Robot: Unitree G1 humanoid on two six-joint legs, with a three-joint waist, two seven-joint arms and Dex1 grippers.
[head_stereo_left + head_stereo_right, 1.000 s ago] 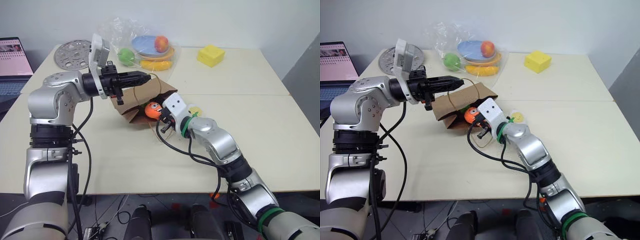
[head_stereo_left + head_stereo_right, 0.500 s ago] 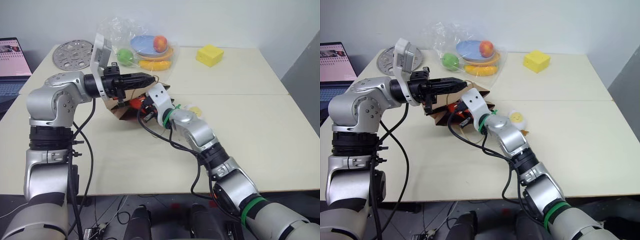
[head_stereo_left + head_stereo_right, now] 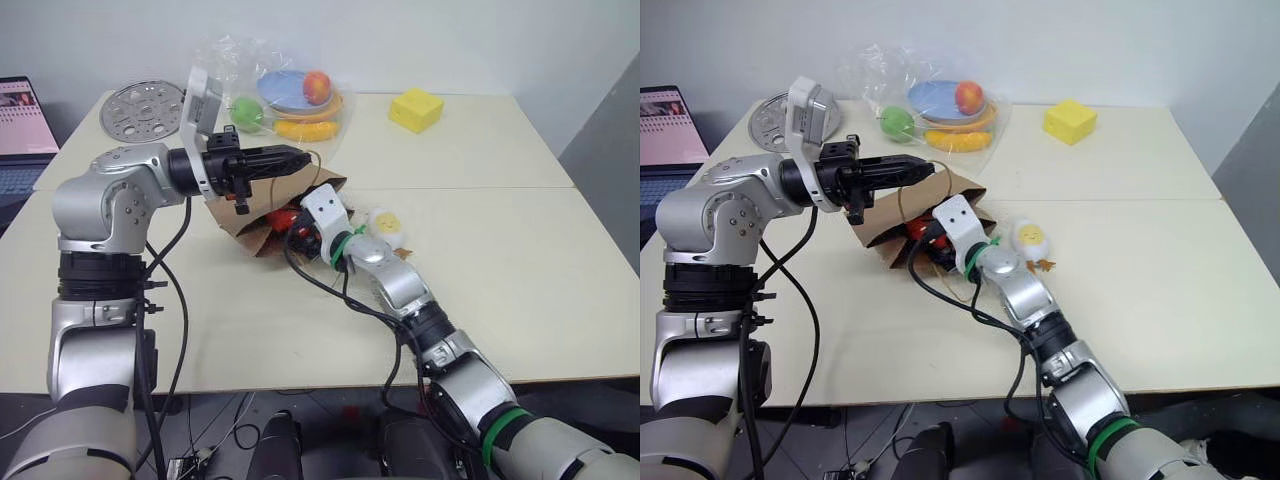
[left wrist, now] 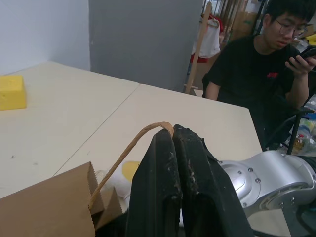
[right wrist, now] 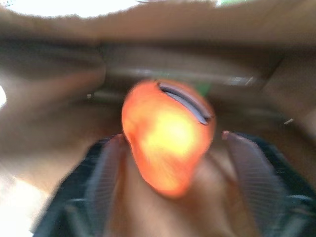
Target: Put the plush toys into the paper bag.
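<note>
The left gripper (image 4: 173, 148) is clamped tight on the tan loop handle (image 4: 129, 148) of the paper bag (image 3: 262, 217), holding its mouth up. The right gripper (image 5: 170, 148) reaches into that mouth with fingers (image 5: 106, 170) spread wide; the orange carrot toy (image 5: 167, 136) sits loose between them inside the bag. The egg toy (image 3: 1030, 238) lies on the table (image 3: 1140, 260) just right of the bag

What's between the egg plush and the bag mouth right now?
The right gripper and its forearm: it sits open at the paper bag mouth around the carrot plush. The egg plush lies on the table beside that arm.
</note>
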